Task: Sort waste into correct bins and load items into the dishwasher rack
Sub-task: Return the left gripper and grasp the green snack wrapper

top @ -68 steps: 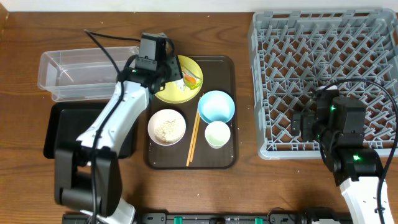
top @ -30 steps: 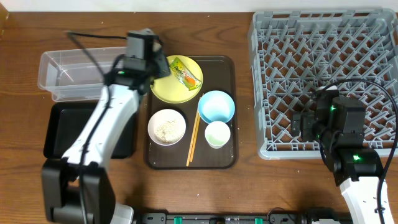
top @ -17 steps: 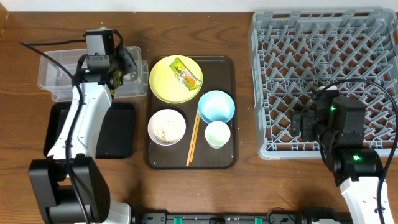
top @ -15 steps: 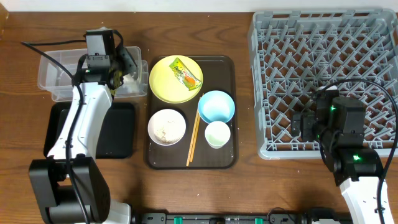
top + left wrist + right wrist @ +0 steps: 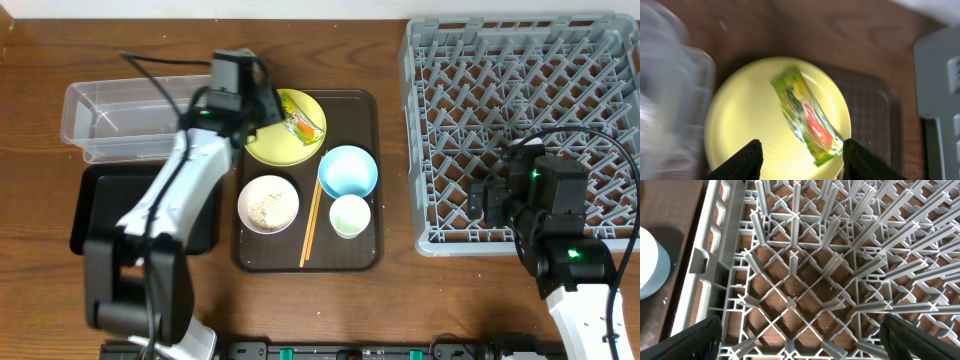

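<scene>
The green-and-orange snack wrapper lies on the round yellow plate. My left gripper hovers partly open well above the plate, and the wrapper lies well below its black fingertips without touching them. Whitish crumbs fill the white bowl. Beside it are the light blue bowl, the small cup and the chopsticks. My right gripper stands open and empty over the grey dishwasher rack.
The dishes sit on a dark brown serving tray. A clear plastic tub stands at the far left, with a shallow black tray in front of it. The left arm crosses above the black tray's right end.
My left arm has swung right, from over the clear tub back to the yellow plate, with its jaws now open. The wrapper stays on the plate. The right arm has not moved.
</scene>
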Controlling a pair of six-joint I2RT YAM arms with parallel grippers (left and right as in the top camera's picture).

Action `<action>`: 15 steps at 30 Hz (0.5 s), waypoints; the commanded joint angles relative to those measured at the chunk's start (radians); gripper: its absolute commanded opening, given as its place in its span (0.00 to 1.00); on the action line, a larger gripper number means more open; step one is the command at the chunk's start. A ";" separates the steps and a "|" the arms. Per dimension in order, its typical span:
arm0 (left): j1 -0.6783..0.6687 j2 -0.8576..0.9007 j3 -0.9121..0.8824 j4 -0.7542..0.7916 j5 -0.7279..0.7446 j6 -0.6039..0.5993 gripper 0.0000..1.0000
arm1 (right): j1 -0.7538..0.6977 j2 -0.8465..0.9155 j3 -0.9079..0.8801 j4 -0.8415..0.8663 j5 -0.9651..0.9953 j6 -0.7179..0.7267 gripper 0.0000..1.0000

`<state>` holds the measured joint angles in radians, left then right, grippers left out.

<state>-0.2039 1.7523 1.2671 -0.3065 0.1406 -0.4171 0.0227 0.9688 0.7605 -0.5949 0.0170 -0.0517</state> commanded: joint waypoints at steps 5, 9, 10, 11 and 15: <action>-0.059 0.138 0.013 0.010 0.006 -0.202 0.55 | 0.002 -0.008 0.025 -0.005 -0.007 0.013 0.99; -0.076 0.190 0.013 0.021 0.010 -0.269 0.55 | 0.002 -0.008 0.025 -0.011 -0.007 0.013 0.99; -0.079 0.200 0.013 0.023 0.010 -0.278 0.55 | 0.002 -0.008 0.025 -0.012 -0.007 0.013 0.99; -0.083 0.208 0.013 0.024 0.011 -0.281 0.55 | 0.002 -0.008 0.025 -0.014 -0.007 0.013 0.99; -0.092 0.233 0.013 0.038 0.060 -0.281 0.55 | 0.002 -0.008 0.025 -0.016 -0.007 0.013 0.99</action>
<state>-0.2893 1.9629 1.2671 -0.2760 0.1635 -0.6647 0.0227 0.9684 0.7605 -0.6094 0.0170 -0.0517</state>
